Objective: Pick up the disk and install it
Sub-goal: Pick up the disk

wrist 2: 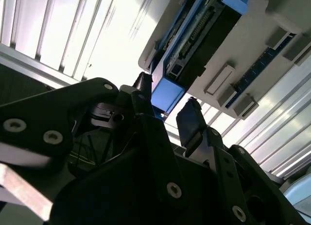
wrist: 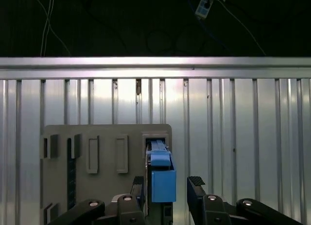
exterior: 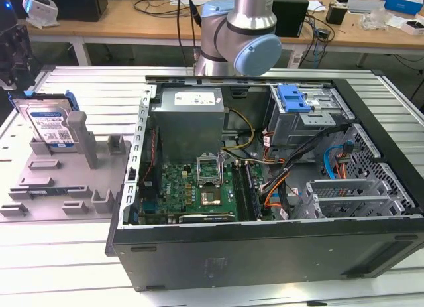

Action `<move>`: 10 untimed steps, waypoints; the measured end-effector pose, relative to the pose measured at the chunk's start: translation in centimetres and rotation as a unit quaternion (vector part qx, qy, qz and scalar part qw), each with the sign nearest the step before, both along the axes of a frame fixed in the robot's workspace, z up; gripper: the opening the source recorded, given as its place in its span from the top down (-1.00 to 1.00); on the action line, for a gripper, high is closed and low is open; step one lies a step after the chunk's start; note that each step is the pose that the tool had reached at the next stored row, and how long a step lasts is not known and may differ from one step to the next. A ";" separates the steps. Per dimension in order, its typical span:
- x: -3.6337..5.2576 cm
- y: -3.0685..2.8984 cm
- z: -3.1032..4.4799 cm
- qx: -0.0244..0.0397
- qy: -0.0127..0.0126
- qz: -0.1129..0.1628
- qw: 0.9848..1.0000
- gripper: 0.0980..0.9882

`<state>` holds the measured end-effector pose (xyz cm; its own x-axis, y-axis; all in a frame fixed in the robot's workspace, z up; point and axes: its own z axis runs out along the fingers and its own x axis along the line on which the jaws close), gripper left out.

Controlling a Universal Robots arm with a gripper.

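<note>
The disk (exterior: 48, 124), a silver hard drive in a blue plastic carrier, stands on edge in a grey slotted holder (exterior: 59, 178) on the ribbed metal table (exterior: 86, 88), its upper edge free; the black two-finger gripper (wrist: 167, 186) hangs over it, fingers (wrist: 197, 186) spread either side of the blue end, holding nothing.

Wooden workbench (exterior: 132, 18) behind ribbed metal table (exterior: 86, 88)

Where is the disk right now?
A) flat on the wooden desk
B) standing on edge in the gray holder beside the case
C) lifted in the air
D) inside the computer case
B: the disk stands on edge in the gray holder, outside the computer case, with the open gripper straddling it.
</note>
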<state>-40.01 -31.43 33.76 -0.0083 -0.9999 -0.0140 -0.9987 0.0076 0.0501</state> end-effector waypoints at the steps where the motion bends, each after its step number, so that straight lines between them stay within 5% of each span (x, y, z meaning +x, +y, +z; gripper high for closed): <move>1: 0.00 0.00 0.00 0.000 0.000 0.000 1.000 0.14; 10: 0.34 -0.31 -0.19 0.000 0.000 0.000 1.000 0.14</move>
<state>-39.67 -31.74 33.56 -0.0083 -0.9999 -0.0136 -0.9987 0.0076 0.0499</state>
